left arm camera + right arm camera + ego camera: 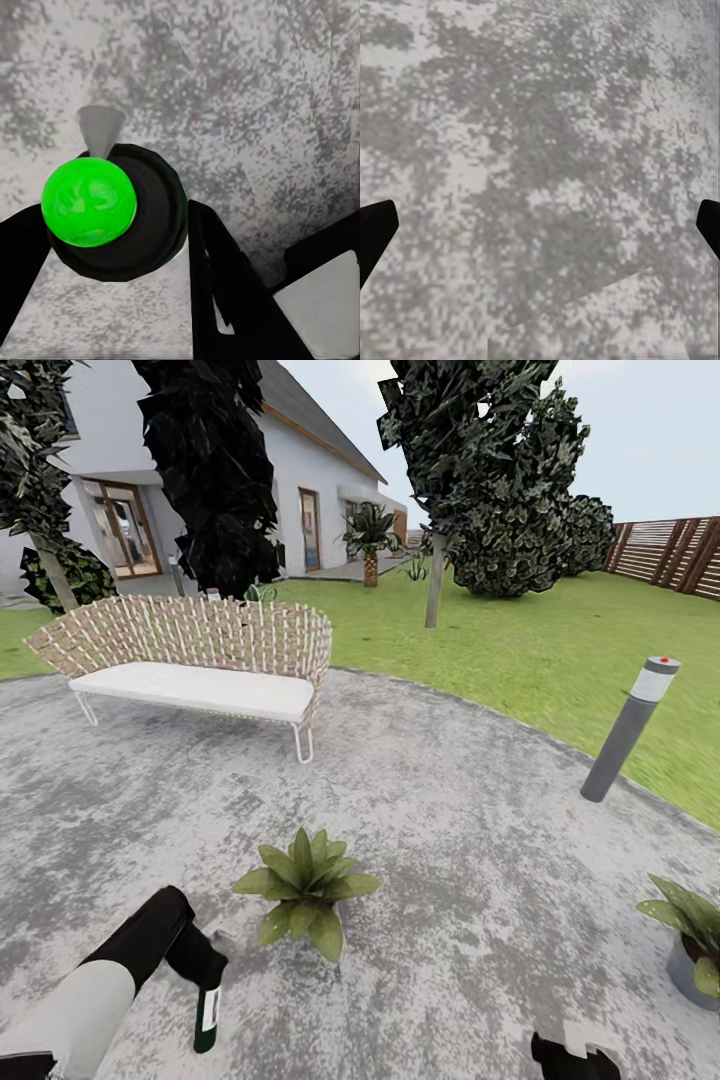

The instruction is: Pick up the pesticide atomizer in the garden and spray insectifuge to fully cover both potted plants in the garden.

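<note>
I have the pesticide atomizer clamped in my left gripper, low beside the nearer potted plant. It looks light, rigid, slick; mid-body hold suits. Right jaws stand apart.

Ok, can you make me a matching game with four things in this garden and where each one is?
Things:
1. wicker bench
2. grey bollard lamp
3. bottle
4. nearer potted plant

Places:
A. in the left gripper
B. middle of the stone patio
C. patio's right edge, beside the lawn
D. far side of the patio, in front of the house

Pairs: 1-D, 2-C, 3-A, 4-B
</note>
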